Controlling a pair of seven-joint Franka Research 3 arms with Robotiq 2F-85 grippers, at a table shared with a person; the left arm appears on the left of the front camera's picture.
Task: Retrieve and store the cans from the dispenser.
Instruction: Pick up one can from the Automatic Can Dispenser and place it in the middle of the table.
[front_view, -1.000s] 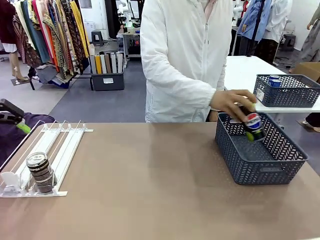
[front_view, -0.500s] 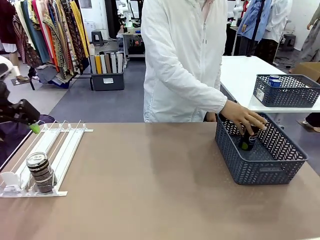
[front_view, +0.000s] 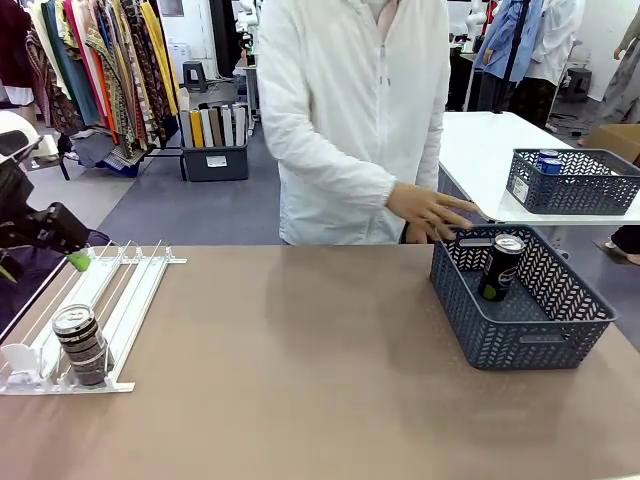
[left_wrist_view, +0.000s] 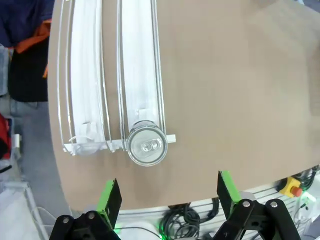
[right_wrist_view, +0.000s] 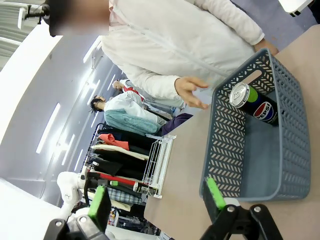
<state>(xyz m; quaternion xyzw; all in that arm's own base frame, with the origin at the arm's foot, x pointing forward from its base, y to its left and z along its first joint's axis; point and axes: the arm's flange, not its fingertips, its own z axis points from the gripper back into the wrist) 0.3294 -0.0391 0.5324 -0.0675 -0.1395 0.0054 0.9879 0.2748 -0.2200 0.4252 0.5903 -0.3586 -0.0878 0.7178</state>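
The white dispenser (front_view: 125, 285) lies at the table's left, and one silver-topped can (front_view: 80, 344) stands at its front stop. My left gripper (front_view: 72, 255) hovers over the dispenser's far left end. In the left wrist view it (left_wrist_view: 168, 192) is open, looking down on the can top (left_wrist_view: 146, 145) from high above the rack (left_wrist_view: 140, 60). A dark Pepsi can (front_view: 500, 268) stands upright in the grey basket (front_view: 500, 340). The person's hand (front_view: 430, 212) is just left of the basket's rim, holding nothing. My right gripper (right_wrist_view: 157, 200) is open, facing the basket (right_wrist_view: 225, 145) and its can (right_wrist_view: 252, 102).
A second grey mesh basket (front_view: 590, 195) holding blue cans (front_view: 548, 160) sits on a white table behind at the right. The person in a white jacket stands at the far edge. Brown tabletop stretches between the dispenser and the basket.
The person set the Pepsi can upright in the basket and drew the hand out to the left. My left gripper moved in from the left edge toward the dispenser's far end.
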